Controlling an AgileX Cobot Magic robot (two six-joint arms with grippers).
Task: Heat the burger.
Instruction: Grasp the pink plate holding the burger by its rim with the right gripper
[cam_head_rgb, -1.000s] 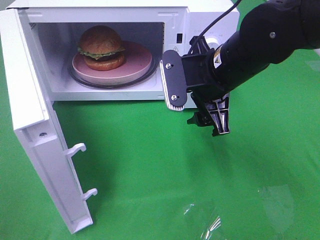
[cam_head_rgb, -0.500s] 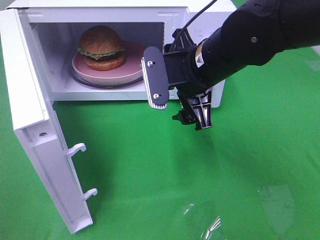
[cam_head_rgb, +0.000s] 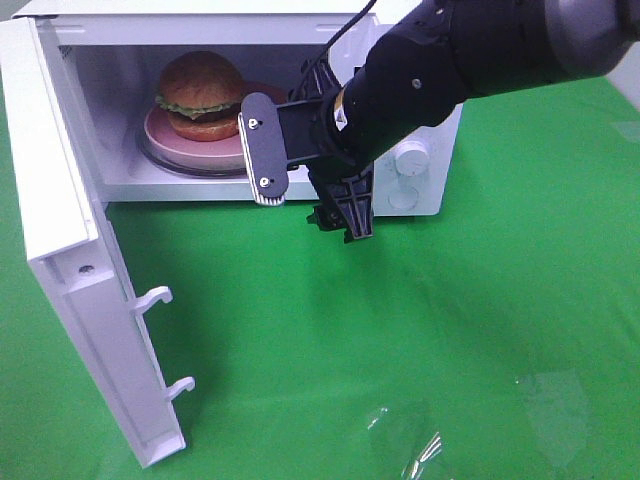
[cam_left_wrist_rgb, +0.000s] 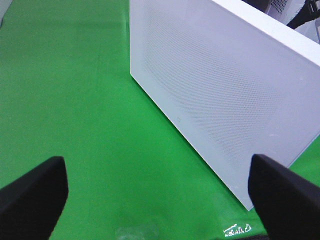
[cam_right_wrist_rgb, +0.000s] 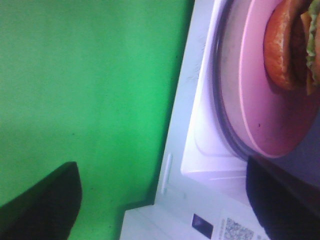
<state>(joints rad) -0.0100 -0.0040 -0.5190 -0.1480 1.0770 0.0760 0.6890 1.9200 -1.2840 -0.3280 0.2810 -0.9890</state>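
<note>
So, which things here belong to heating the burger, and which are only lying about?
For the job: burger, pink plate, microwave, its open door, right pincer.
Lying about: clear plastic scrap on the green cloth.

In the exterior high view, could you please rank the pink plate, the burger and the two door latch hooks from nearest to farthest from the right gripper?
From the right gripper, whose jaws are open:
1. The pink plate, just left of it, inside the microwave.
2. The burger, on the plate, further back and left.
3. The upper latch hook, on the open door, lower left.
4. The lower latch hook, beneath that one.
</note>
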